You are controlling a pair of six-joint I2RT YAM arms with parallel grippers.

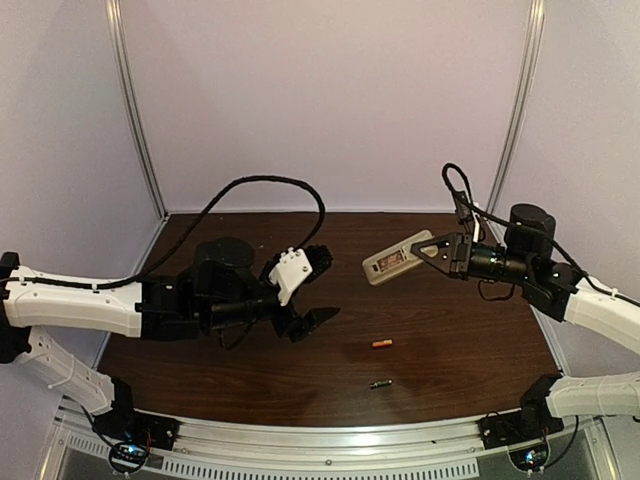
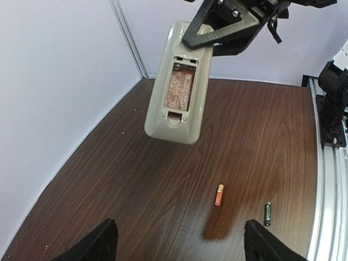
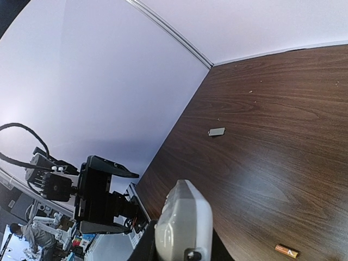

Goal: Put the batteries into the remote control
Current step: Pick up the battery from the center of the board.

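Remote control point(image 1: 393, 261), battery bay point(image 2: 179, 89) seemingly empty, clamped in right end effector point(image 1: 428, 250) above desk point(image 1: 480, 350); left end effector point(image 1: 320, 288) spread wide.

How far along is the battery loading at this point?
Done: the remote is held up by the right fingers, its bay open with no batteries inside. The left fingers are open, holding nothing. Left: the orange battery and dark battery lie on the table.
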